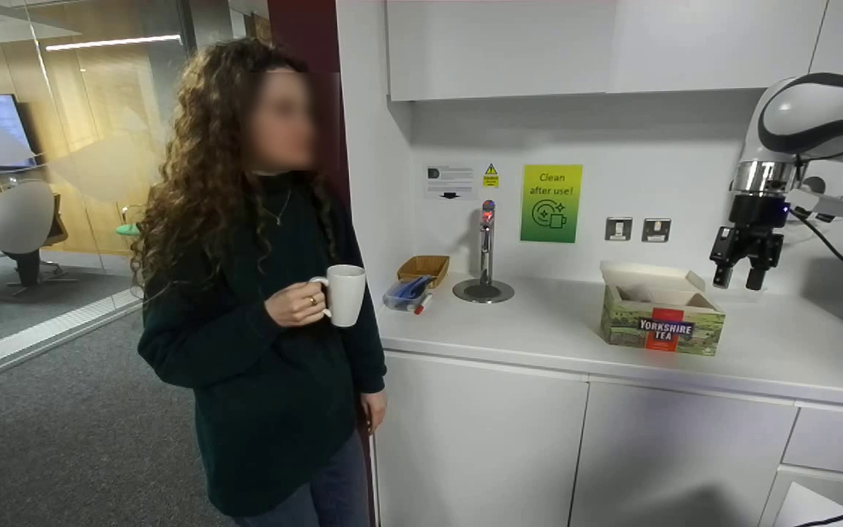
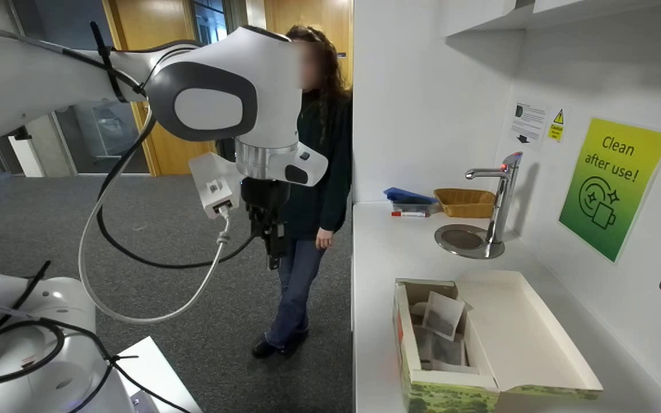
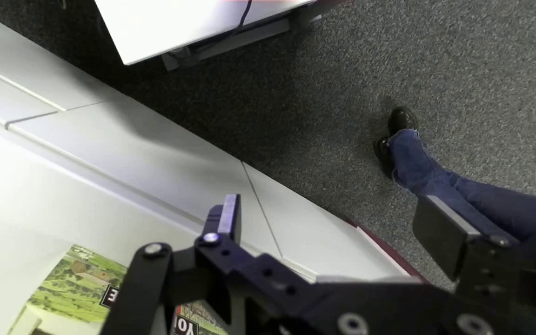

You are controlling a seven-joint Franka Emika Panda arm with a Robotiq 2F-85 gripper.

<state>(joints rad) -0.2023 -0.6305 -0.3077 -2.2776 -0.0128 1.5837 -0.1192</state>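
Black gripper [image 1: 738,278] hangs spread wide, nothing held, beside counter [image 1: 538,322]; swinging too low could topple tea box [image 1: 663,331]!

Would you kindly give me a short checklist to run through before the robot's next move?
1. Hand open and empty: ok, nothing is in its grip.
2. Tea box open: ok, the lid is folded back.
3. Tea bags visible: ok, several lie inside the box.
4. Hand above the box: not ok, it hangs out in front of the counter.
5. Person out of reach: cannot tell, though she stands apart from the hand.
6. Mug empty: cannot tell, its inside is hidden.
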